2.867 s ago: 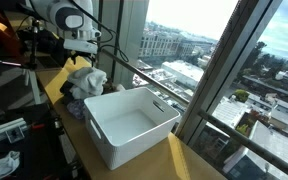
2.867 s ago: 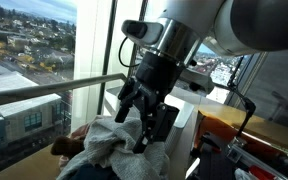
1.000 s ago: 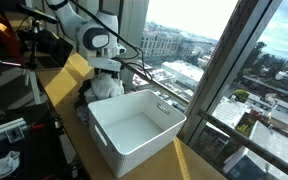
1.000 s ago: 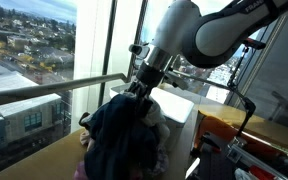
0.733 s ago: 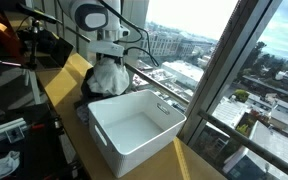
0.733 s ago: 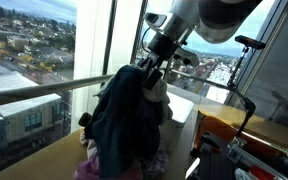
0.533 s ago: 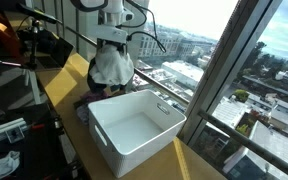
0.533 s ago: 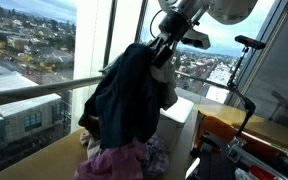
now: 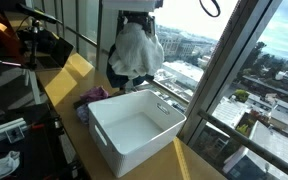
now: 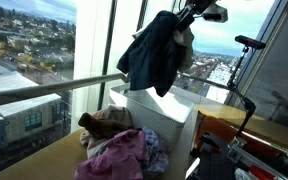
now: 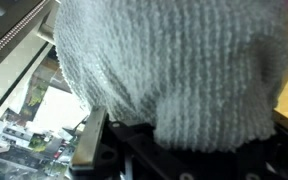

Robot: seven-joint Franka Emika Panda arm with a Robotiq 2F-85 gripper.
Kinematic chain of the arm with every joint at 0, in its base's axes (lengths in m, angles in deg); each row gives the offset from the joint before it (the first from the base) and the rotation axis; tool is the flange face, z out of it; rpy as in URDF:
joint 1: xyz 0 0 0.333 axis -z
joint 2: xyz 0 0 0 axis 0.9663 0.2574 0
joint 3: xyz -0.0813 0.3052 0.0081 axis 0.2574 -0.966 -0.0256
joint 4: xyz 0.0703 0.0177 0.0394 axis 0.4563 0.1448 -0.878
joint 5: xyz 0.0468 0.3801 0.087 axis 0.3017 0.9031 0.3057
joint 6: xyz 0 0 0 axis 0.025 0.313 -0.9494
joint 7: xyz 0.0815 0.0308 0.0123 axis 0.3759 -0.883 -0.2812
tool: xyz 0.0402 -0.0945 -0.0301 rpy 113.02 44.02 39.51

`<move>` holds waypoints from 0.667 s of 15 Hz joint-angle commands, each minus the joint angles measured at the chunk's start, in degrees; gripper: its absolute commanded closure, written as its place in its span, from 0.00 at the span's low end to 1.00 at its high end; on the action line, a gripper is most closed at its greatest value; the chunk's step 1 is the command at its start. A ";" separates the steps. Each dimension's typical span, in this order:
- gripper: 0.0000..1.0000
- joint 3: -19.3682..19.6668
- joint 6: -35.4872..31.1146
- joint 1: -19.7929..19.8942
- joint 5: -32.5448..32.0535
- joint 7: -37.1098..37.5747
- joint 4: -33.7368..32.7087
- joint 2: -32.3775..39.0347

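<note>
My gripper (image 9: 136,20) is shut on a bundle of clothing (image 9: 134,52), white knit on one side and dark blue-grey on the other (image 10: 157,52). The bundle hangs high in the air, over the far edge of a white plastic bin (image 9: 134,125) that shows in both exterior views (image 10: 164,112). In the wrist view the white knit cloth (image 11: 174,60) fills almost the whole picture and hides most of the fingers; only the dark gripper body and one finger's pale pad show at the bottom. A pile of other clothes (image 10: 119,148) lies beside the bin.
The bin stands on a wooden bench (image 9: 69,75) along a large window with a metal rail (image 10: 44,90). The leftover pile shows purple cloth (image 9: 90,99) behind the bin. Cables and equipment (image 9: 9,60) crowd one side, and an orange case (image 10: 239,135) sits past the bin.
The gripper closed on the clothing at the pile and lifted it up and toward the bin. The bundle now hangs well above the pile, shifted toward the bin.
</note>
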 commanded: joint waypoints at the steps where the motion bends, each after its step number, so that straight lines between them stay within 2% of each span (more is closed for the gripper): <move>1: 0.99 4.41 -4.21 -0.49 -3.30 -0.94 0.27 2.84; 5: 0.99 6.90 -11.01 0.67 -6.43 -0.41 4.05 7.41; 10: 0.99 6.72 -16.95 2.24 -7.65 1.45 7.94 13.75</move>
